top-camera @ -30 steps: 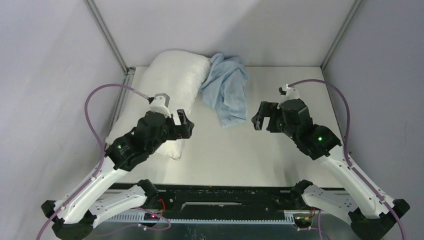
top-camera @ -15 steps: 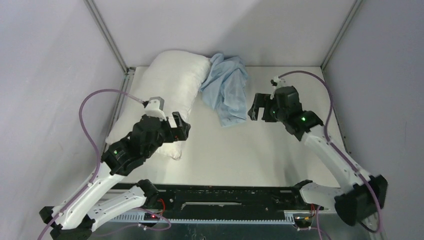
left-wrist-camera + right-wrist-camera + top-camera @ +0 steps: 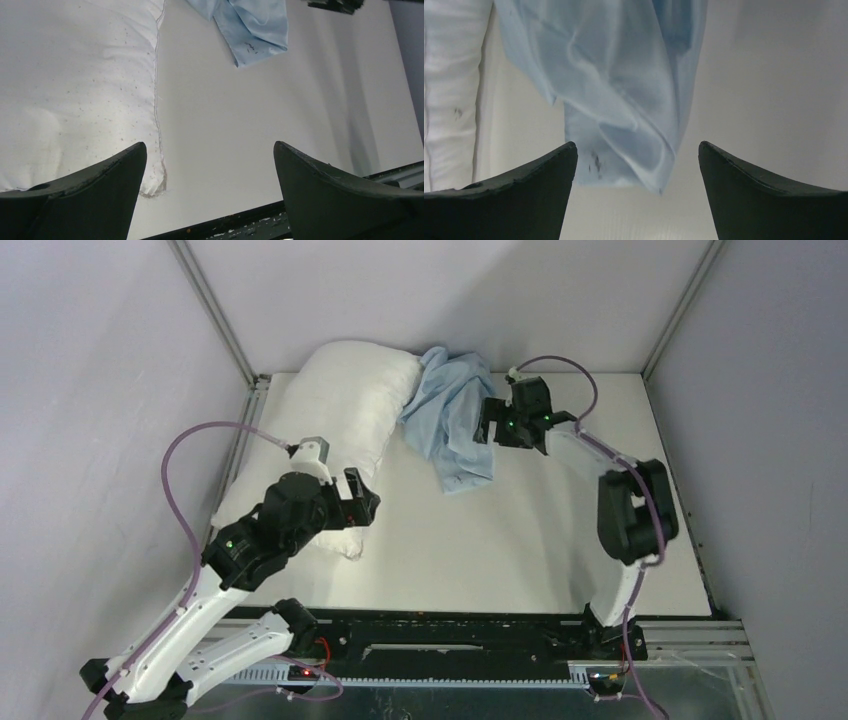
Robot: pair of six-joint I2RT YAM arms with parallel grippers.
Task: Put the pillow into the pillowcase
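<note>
Two arms reach out over a pale table (image 3: pixel 520 530), and the biggest thing on it is the pillow (image 3: pixel 345 405). This plump white cushion lies lengthwise under and beyond the left gripper (image 3: pixel 362 502). In the left wrist view its seamed edge runs just inside that gripper's left finger, with the near corner right by the fingertip. Bare table fills the rest of the gap between the fingers.

The pillowcase (image 3: pixel 450 425) is a crumpled light blue heap touching the pillow's far right corner. It sits well ahead of the left gripper and directly beneath the right gripper (image 3: pixel 488 430). In the right wrist view its folds hang down between the two fingers. Its hemmed, dark-specked end lies just off the left fingertip, and the pillow is a white strip farther left.

The left gripper hovers with its jaws spread wide and nothing between them. The right gripper's jaws are also spread, poised over the blue cloth without pinching it.
</note>
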